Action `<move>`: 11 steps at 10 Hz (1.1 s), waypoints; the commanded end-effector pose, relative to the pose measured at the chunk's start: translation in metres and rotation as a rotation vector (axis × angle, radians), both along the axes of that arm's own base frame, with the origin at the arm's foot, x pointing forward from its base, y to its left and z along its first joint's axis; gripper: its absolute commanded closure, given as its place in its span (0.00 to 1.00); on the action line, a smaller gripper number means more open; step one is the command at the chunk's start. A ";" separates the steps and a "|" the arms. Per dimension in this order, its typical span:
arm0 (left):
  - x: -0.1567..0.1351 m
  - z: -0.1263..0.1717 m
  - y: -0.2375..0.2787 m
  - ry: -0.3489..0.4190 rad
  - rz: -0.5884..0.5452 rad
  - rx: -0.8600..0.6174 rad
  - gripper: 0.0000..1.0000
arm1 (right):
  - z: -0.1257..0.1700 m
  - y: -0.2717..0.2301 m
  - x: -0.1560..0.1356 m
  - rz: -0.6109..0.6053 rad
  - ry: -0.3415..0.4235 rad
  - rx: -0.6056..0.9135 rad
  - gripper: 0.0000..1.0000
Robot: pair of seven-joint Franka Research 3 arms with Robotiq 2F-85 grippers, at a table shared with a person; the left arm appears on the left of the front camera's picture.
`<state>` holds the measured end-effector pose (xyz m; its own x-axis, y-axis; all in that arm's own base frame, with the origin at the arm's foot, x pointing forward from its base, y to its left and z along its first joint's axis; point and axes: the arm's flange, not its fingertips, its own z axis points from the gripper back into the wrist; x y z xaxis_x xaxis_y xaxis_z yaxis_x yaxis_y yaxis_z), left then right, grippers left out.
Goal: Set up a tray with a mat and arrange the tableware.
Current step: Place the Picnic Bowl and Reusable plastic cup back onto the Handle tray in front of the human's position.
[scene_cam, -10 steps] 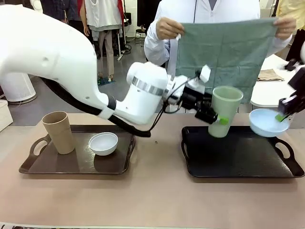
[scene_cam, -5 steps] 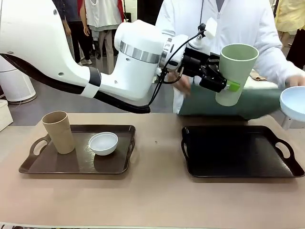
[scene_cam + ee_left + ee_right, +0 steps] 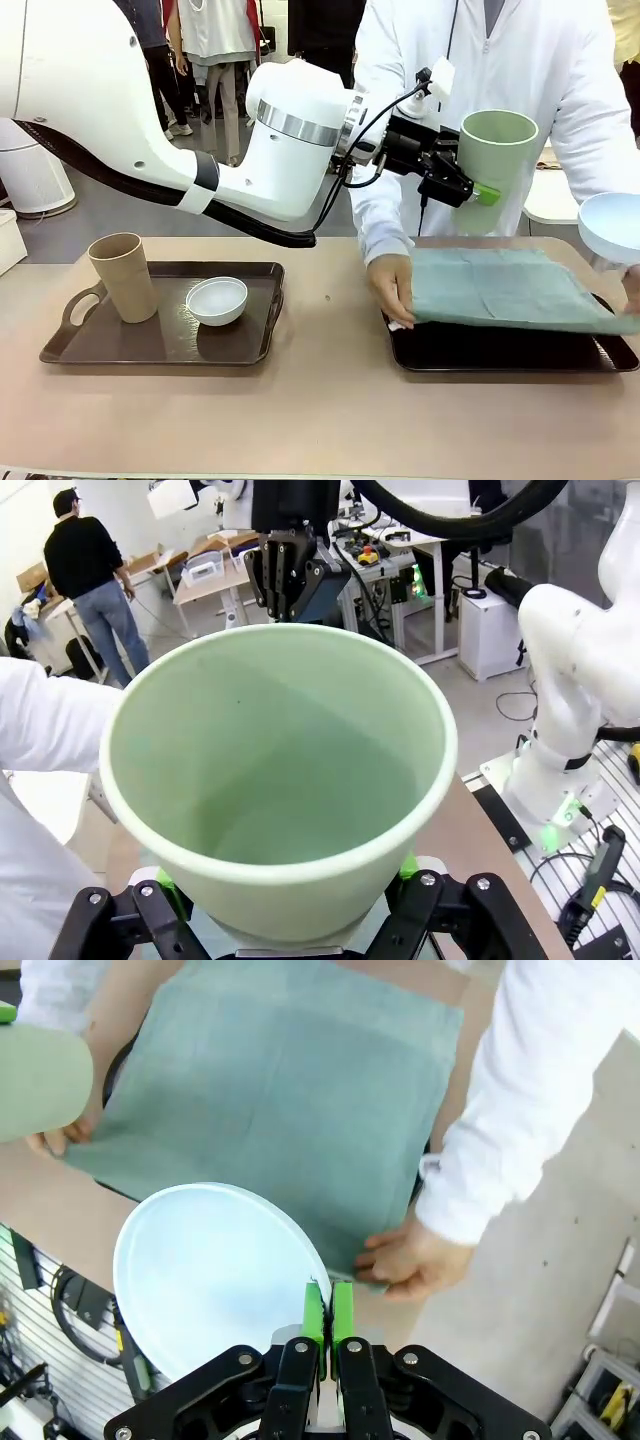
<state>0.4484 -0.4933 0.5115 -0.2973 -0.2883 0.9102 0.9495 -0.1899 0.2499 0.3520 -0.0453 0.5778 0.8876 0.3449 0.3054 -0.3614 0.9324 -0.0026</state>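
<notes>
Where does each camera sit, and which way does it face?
Front view: fixed on the robot's side, facing across the table to the person; left arm shows, jaws holding the pale green tumbler.
Left wrist view: on the left wrist, looking along its jaws into that tumbler.
Right wrist view: on the right wrist, looking down past its jaws, shut on the light blue bowl, at the mat.
Front and right wrist views share mat, bowl and tumbler.

The mat (image 3: 500,290) at the right is soft matt cloth, faintly creased, over a smooth, slightly shiny black tray (image 3: 470,352). The pale green tumbler (image 3: 497,150), tan tumbler (image 3: 122,275), white bowl (image 3: 217,298) and light blue bowl (image 3: 612,222) look smooth and matt, like plastic.
</notes>
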 end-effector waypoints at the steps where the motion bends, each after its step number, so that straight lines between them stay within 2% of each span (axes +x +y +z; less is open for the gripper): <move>1: -0.002 0.005 0.000 -0.005 -0.012 -0.008 0.73 | -0.001 0.000 0.001 -0.002 -0.016 0.011 1.00; 11: -0.002 0.005 0.000 -0.005 -0.012 -0.008 0.73 | -0.001 0.000 0.001 -0.002 -0.016 0.011 1.00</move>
<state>0.4487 -0.4937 0.5139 -0.3002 -0.2852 0.9102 0.9486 -0.1896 0.2534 0.3515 -0.0453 0.5785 0.8869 0.3449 0.3073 -0.3615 0.9324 -0.0032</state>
